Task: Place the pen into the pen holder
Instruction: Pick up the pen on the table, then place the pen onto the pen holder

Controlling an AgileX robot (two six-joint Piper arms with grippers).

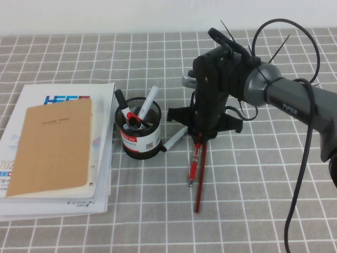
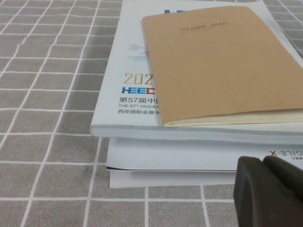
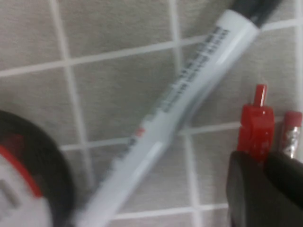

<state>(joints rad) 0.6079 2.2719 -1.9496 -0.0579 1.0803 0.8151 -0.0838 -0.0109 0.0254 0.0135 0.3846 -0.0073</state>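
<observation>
The pen (image 1: 194, 167), short, thick and red with a silvery tip, lies on the checked cloth right of the pen holder (image 1: 139, 138). The holder is a black mesh cup with a white and red label, and several markers stand in it. My right gripper (image 1: 199, 138) points down over the pen's upper end. In the right wrist view its fingers (image 3: 246, 189) are shut on the pen (image 3: 257, 127), with the click end sticking out beyond them. The holder's edge (image 3: 28, 179) shows close by. My left gripper (image 2: 263, 161) is shut and empty by the book stack.
A long thin red pencil (image 1: 200, 182) lies right beside the pen, also seen in the right wrist view (image 3: 292, 135). A white marker with a black cap (image 1: 175, 138) lies between holder and gripper. A stack of books (image 1: 58, 147) lies at the left. A silvery round part (image 1: 188, 80) sits on the right gripper.
</observation>
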